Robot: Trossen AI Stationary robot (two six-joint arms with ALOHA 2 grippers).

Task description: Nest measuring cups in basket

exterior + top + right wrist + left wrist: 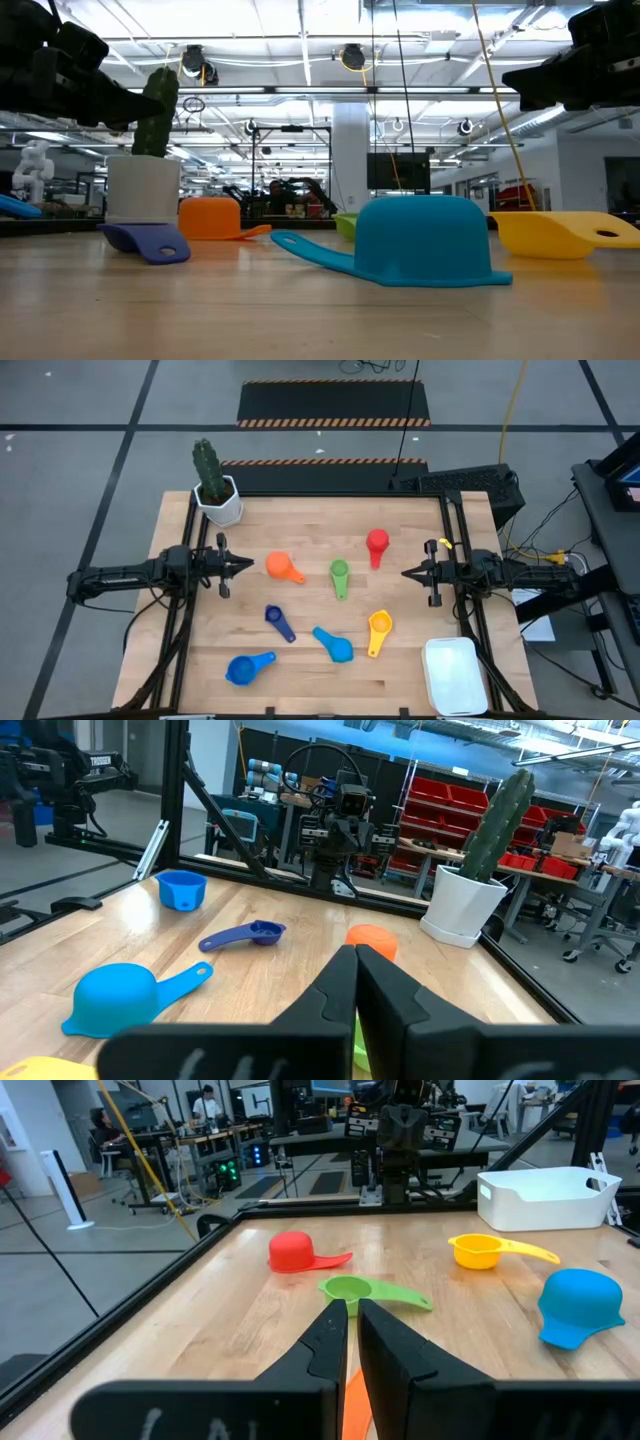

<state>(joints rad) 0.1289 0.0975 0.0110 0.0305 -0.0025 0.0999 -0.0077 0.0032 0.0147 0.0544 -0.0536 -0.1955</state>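
While both arms hover above the table (330, 660) at its two sides, the fingers of each are closed on nothing. Left gripper (246, 565): fingers nearly touching, a thin slit between them, tips pointing inward toward the orange cup (283, 567), which lies just beyond them. Right gripper (408, 572): fingers pressed together, tips pointing inward, near the red cup (377, 545) and the green cup (340, 576).

Seven measuring cups lie scattered on the wooden top, none inside another. The orange, green and red cups form a loose row between the two grippers. Nearer the front edge lie the small dark blue cup (278, 621), a light blue cup (334, 645) resting mouth down, the yellow cup (379, 630), and a second blue cup (247, 668) mouth up, toward the left front corner.

The white basket (455, 677) sits at the right front corner, apart from every cup, with nothing visible in it. A cactus in a white pot (216, 488) stands at the left rear corner. In the left wrist view, people (208, 1102) are seen at desks in the room beyond.
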